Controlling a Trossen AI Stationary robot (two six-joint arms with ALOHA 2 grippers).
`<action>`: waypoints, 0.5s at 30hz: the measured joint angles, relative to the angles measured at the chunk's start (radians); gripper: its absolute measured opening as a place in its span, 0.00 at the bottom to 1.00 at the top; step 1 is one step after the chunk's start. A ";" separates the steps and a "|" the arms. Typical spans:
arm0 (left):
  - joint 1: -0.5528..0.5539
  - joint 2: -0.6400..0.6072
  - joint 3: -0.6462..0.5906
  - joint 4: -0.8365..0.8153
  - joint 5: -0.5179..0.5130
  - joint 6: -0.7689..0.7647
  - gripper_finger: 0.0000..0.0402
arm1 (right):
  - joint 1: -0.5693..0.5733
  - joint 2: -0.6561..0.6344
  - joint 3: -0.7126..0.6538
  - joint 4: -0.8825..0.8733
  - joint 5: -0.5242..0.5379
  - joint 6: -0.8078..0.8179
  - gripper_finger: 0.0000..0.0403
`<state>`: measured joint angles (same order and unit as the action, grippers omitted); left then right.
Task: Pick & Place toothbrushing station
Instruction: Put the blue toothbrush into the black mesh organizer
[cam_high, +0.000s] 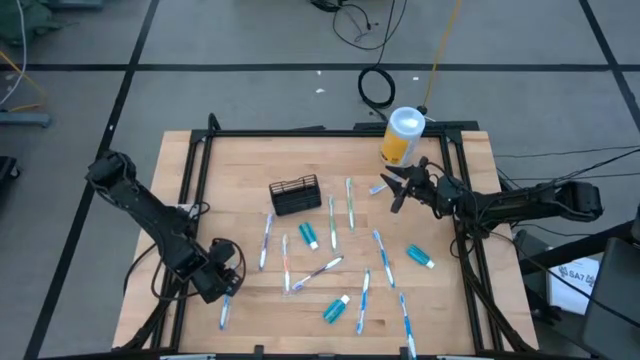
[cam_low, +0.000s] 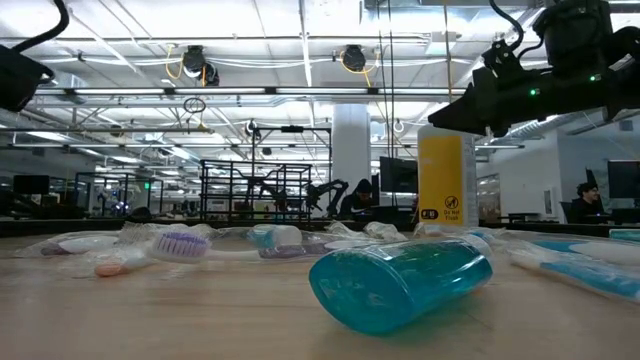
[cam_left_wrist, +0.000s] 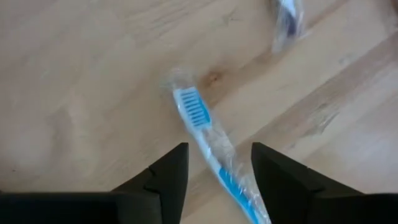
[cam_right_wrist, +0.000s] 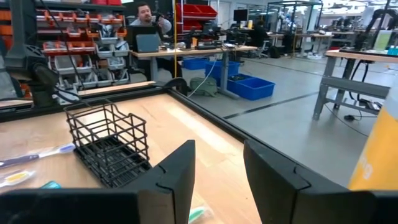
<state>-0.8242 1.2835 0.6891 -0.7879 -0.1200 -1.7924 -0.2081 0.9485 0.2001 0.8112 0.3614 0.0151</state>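
The black wire-mesh caddy (cam_high: 295, 195) stands upright and empty on the wooden table's far middle; it also shows in the right wrist view (cam_right_wrist: 109, 146). Several wrapped white-and-blue toothbrushes (cam_high: 333, 222) and three teal toothpaste tubes (cam_high: 308, 235) lie flat, scattered across the table. My left gripper (cam_high: 222, 288) is open, low at the near left, pointing down. Its fingers stand on either side of a wrapped toothbrush (cam_left_wrist: 208, 140) without touching it. My right gripper (cam_high: 395, 190) is open and empty, raised above the table right of the caddy (cam_right_wrist: 219, 168).
A yellow canister with a white lid (cam_high: 403, 135) stands at the far right, just behind my right gripper. A black frame (cam_high: 300, 131) rims the table. One teal tube (cam_low: 400, 280) lies close to the near edge. A person sits at a desk in the room beyond.
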 joint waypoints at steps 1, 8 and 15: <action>0.000 0.000 0.000 0.000 -0.002 -0.012 0.48 | -0.001 0.000 0.000 0.000 0.000 0.000 0.33; 0.000 0.075 -0.043 0.095 0.040 -0.093 0.45 | -0.001 0.000 0.000 0.000 0.000 0.000 0.33; 0.010 0.144 -0.055 0.126 0.109 -0.127 0.35 | -0.001 0.000 0.000 0.000 -0.001 0.000 0.33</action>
<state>-0.8143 1.4279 0.6339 -0.6616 -0.0106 -1.9197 -0.2092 0.9485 0.2005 0.8108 0.3608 0.0151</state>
